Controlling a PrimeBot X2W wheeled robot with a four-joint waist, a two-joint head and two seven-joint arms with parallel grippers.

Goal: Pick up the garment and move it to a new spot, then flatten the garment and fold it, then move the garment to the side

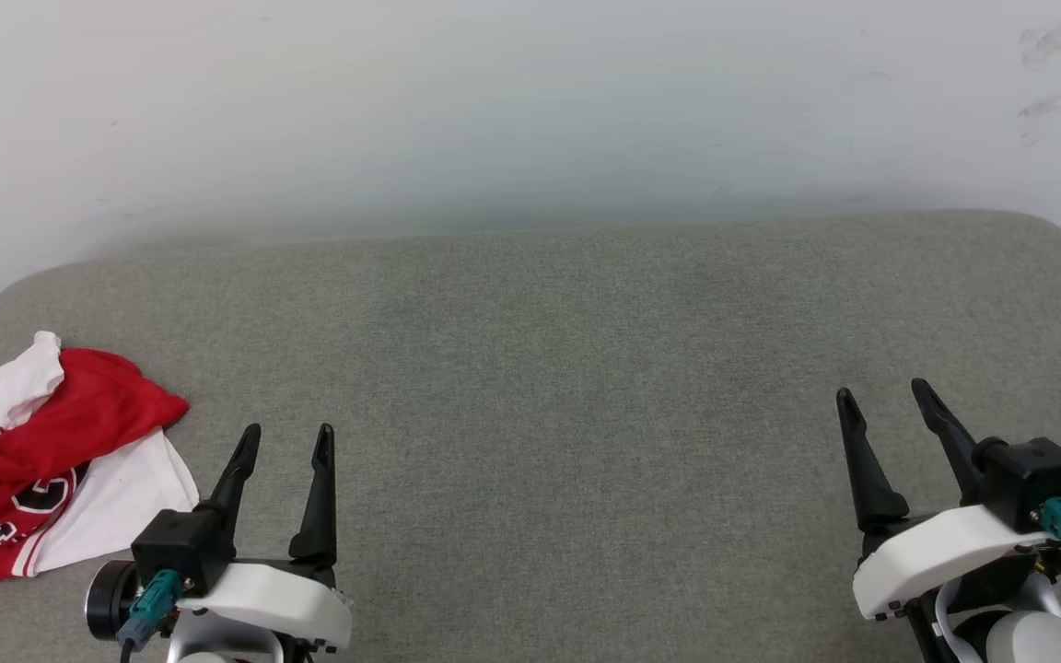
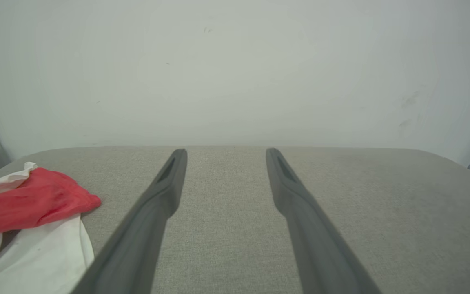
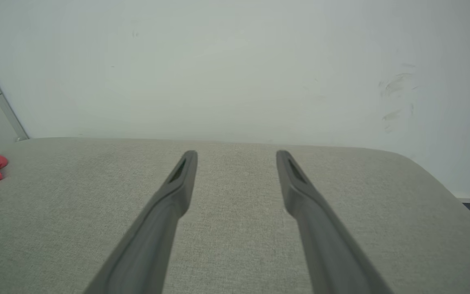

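Grey woven fabric covers the padded surface (image 1: 586, 350) in front of me. At eight o'clock, near its left edge, the crumpled red jersey-style garment with white sleeves (image 1: 42, 451) lies just beside my left gripper (image 1: 289, 429). At four o'clock, well apart, is my right gripper (image 1: 881, 389). Both grippers have their dark fingers spread wide and grip nothing.

garment (image 1: 42, 451) far left on couch (image 1: 586, 368)
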